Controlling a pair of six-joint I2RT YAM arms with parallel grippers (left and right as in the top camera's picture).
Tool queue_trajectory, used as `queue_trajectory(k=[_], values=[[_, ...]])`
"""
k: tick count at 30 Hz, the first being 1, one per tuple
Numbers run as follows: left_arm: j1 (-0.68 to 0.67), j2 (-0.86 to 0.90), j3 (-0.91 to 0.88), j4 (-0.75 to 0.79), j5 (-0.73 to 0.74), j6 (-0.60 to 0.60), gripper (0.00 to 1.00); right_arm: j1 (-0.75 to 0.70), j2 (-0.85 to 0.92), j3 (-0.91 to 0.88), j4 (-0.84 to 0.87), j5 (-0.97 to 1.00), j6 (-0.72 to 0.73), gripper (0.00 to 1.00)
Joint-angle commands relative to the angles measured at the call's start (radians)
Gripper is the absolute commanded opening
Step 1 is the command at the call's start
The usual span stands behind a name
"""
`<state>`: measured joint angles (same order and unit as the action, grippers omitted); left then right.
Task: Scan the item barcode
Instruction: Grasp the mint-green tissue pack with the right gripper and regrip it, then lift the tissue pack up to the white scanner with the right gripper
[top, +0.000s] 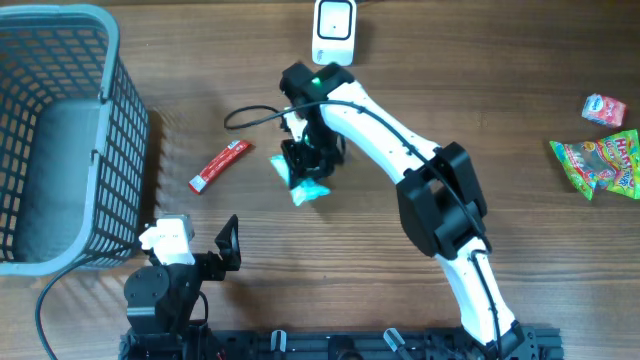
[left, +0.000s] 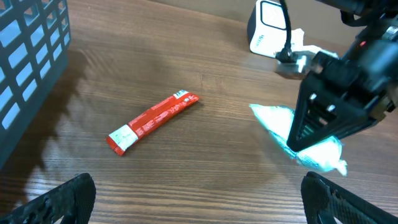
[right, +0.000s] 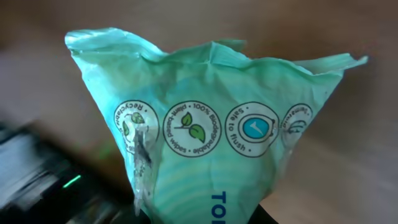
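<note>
At the near left edge of the wooden desk (top: 520, 80), the left pincer (left: 199, 202) hovers spread wide and empty, touching nothing. At mid-desk the right pincer (top: 306, 172) points down, its jaws drawn narrow and clamped on the mint-green plastic pouch (top: 312, 192), whose crumpled top fills the right wrist view. Just to the left lies a red foil stick sachet (top: 220, 166), apart from the pouch. Bare wood lies around both. A grey-blue plastic mesh basket (top: 118, 120) takes up the far left corner. Colourful sweet packets (top: 598, 160) lie well apart at the right edge. Beyond the pouch, at the far edge, stands the white box-shaped scanner (top: 333, 30).
</note>
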<state>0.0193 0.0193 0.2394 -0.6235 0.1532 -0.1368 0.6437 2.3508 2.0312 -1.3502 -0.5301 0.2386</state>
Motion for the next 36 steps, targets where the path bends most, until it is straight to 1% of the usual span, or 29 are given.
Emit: queue_trajectory(k=[1,2,4,7,10,12,14,16,19,20,24,25,29,31,33,34,35,36], values=[[-0.005,-0.007,0.001,0.005,-0.009,-0.002,1.00,-0.034,-0.032,0.015,-0.001,-0.339,-0.082,0.13],[-0.005,-0.007,0.001,0.005,-0.009,-0.002,1.00,-0.039,-0.032,0.015,-0.001,-0.372,-0.082,0.12],[-0.005,-0.007,0.001,0.005,-0.009,-0.002,1.00,-0.042,-0.032,0.015,0.016,-0.455,-0.088,0.05],[-0.005,-0.007,0.001,0.005,-0.009,-0.002,1.00,-0.042,-0.032,0.015,0.055,-0.739,-0.239,0.05],[-0.005,-0.007,0.001,0.005,-0.009,-0.002,1.00,-0.043,-0.032,0.015,0.087,-0.947,-0.336,0.05],[-0.005,-0.007,0.001,0.005,-0.009,-0.002,1.00,-0.043,-0.032,0.015,0.122,-0.981,-0.352,0.05],[-0.005,-0.007,0.001,0.005,-0.009,-0.002,1.00,-0.043,-0.032,0.015,0.201,-1.003,-0.360,0.05],[-0.005,-0.007,0.001,0.005,-0.009,-0.002,1.00,-0.043,-0.032,0.015,0.281,-1.088,-0.435,0.05],[-0.005,-0.007,0.001,0.005,-0.009,-0.002,1.00,-0.043,-0.032,0.016,0.412,-1.094,-0.497,0.05],[-0.004,-0.007,0.001,0.005,-0.009,-0.002,1.00,-0.043,-0.032,0.016,0.456,-1.094,-0.546,0.05],[-0.005,-0.007,0.001,0.005,-0.009,-0.002,1.00,-0.044,-0.032,0.016,0.508,-1.094,-0.839,0.05],[-0.005,-0.007,0.001,0.005,-0.009,-0.002,1.00,-0.047,-0.032,0.016,0.520,-1.094,-0.874,0.05],[-0.005,-0.007,0.001,0.005,-0.009,-0.002,1.00,-0.056,-0.032,0.016,0.582,-1.094,-0.927,0.05],[-0.005,-0.007,0.001,0.005,-0.009,-0.002,1.00,-0.060,-0.032,0.016,0.586,-1.094,-0.972,0.05],[-0.005,-0.007,0.001,0.005,-0.009,-0.002,1.00,-0.061,-0.032,0.016,0.576,-1.094,-0.970,0.04],[-0.004,-0.007,0.001,0.005,-0.009,-0.002,1.00,-0.061,-0.032,0.016,0.562,-1.091,-0.959,0.04],[-0.004,-0.007,0.001,0.005,-0.009,-0.002,1.00,-0.063,-0.032,0.016,0.552,-1.072,-0.915,0.04],[-0.004,-0.007,0.001,0.005,-0.009,-0.002,1.00,-0.067,-0.032,0.016,0.546,-1.004,-0.798,0.04]])
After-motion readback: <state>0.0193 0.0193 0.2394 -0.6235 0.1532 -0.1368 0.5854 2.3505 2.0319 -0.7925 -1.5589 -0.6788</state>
